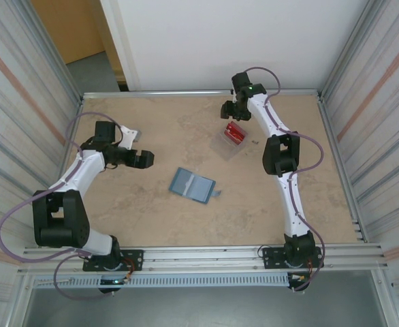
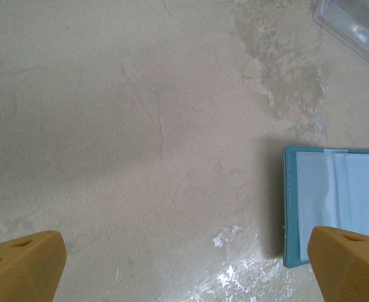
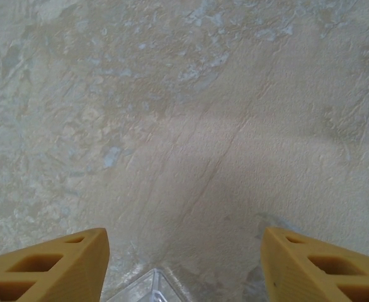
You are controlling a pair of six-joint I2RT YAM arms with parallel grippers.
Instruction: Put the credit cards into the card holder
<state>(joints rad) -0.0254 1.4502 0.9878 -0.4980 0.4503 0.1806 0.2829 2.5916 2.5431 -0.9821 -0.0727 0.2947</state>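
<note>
**Cards sit under the right gripper; card holder lies open mid-table**

The red credit cards (image 1: 235,131) lie stacked in a clear plastic case (image 1: 227,147) at the far middle of the table (image 1: 152,122). In the overhead view the right gripper (image 1: 230,114) sits just beyond them, at their far edge, with its arm stretched up the right side of the table. From the right wrist, its two orange fingers (image 3: 46,267) stand apart with bare tabletop between and ahead of them. Only a corner of the clear plastic case (image 3: 150,286) pokes up at the bottom edge between them, and neither finger touches it. Whether the fingers touch the cards themselves cannot be told.

The card holder (image 1: 191,184) lies open and flat near the middle of the table, its small tab (image 1: 216,193) sticking out on the right side. It is well apart from the cards, nearer the arm bases. The left gripper (image 1: 144,160) rests to the left of it, jaws spread wide and holding nothing. In the left wrist view the open card holder (image 2: 335,201) shows its clear inner sleeves, just beside the right-hand finger (image 2: 351,264), while the case (image 2: 354,25) lies farther ahead.
</note>
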